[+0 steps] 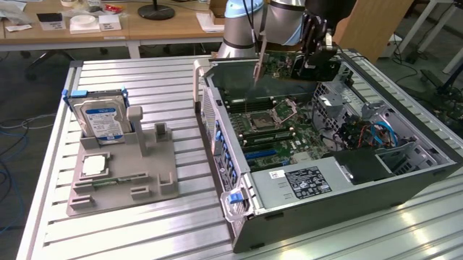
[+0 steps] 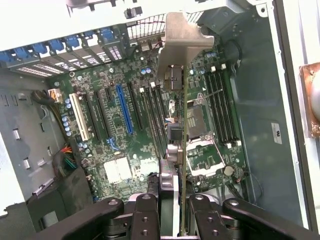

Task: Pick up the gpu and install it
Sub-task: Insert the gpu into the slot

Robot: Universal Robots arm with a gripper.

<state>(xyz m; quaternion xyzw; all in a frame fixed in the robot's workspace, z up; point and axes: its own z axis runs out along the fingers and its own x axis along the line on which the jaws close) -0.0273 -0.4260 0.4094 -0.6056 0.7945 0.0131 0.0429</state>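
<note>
The gpu [image 1: 277,63], a thin green card with a silver bracket [image 1: 258,67], hangs above the far end of the open computer case [image 1: 217,124]. My gripper [image 1: 315,53] is shut on it. In the wrist view the gpu [image 2: 185,145] stands edge-on between my fingers [image 2: 146,207], its bracket [image 2: 182,42] pointing toward the case's rear wall. My gripper [image 2: 175,205] holds it above the motherboard [image 2: 100,145], over the area between the expansion slots and the CPU socket [image 2: 197,122]. A long blue slot [image 2: 124,107] lies beside the card's line.
A silver hard drive [image 1: 101,122] stands in a grey fixture [image 1: 123,179] on the slatted metal table [image 1: 159,227], at the exterior view's left. Inside the case are a power supply [image 1: 304,181], memory slots [image 2: 220,107] and cables [image 1: 380,132]. Desks stand behind.
</note>
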